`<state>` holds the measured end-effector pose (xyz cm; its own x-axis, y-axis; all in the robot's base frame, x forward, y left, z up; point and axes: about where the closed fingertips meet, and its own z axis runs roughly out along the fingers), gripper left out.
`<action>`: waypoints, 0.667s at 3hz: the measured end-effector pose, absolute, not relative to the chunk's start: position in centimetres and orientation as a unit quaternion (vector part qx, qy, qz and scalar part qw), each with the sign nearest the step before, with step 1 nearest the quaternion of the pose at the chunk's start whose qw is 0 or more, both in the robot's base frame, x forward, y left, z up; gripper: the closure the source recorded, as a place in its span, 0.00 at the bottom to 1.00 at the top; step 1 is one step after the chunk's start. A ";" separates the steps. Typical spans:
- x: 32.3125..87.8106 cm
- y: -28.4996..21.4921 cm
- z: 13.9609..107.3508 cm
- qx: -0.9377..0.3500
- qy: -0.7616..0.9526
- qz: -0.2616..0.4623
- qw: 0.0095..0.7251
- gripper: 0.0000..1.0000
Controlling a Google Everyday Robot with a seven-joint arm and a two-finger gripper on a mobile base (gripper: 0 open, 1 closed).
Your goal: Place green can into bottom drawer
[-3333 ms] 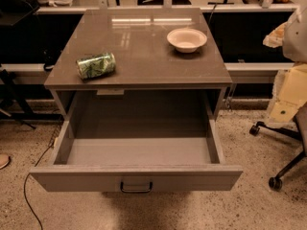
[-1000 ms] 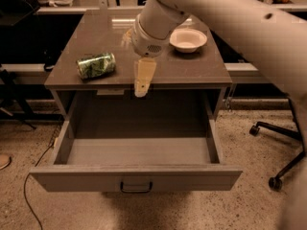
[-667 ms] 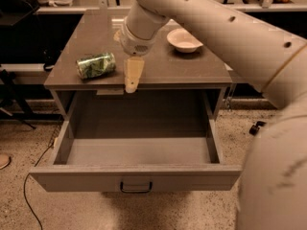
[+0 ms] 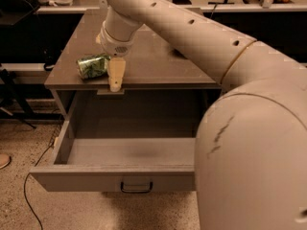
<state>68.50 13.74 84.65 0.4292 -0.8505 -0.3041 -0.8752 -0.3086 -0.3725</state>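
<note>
Camera view: the green can [image 4: 92,66] lies on its side on the grey bench [image 4: 158,63], near the front left edge of the top. The gripper [image 4: 116,79] hangs pointing downward at the bench's front edge, just beside the can on its right; whether the two touch cannot be told. Whether the gripper is open or closed cannot be told either, and the can rests on the bench top rather than being lifted. The pale robot arm [image 4: 192,28] reaches in from the lower right, fills much of the right side of the view, and hides the right part of the bench and drawer. Below the bench top, the bottom drawer [image 4: 96,178] stands pulled well out toward the camera, its grey interior showing. A small dark pull handle [image 4: 136,187] sits on its flat front panel. A thin cable [image 4: 29,195] trails across the speckled floor [image 4: 72,210] at lower left.
</note>
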 end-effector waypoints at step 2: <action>69.3 16.5 82.8 -0.824 0.528 0.030 0.203 0.00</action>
<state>69.34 16.54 82.81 0.4401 -0.8583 -0.2638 -0.8825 -0.3591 -0.3038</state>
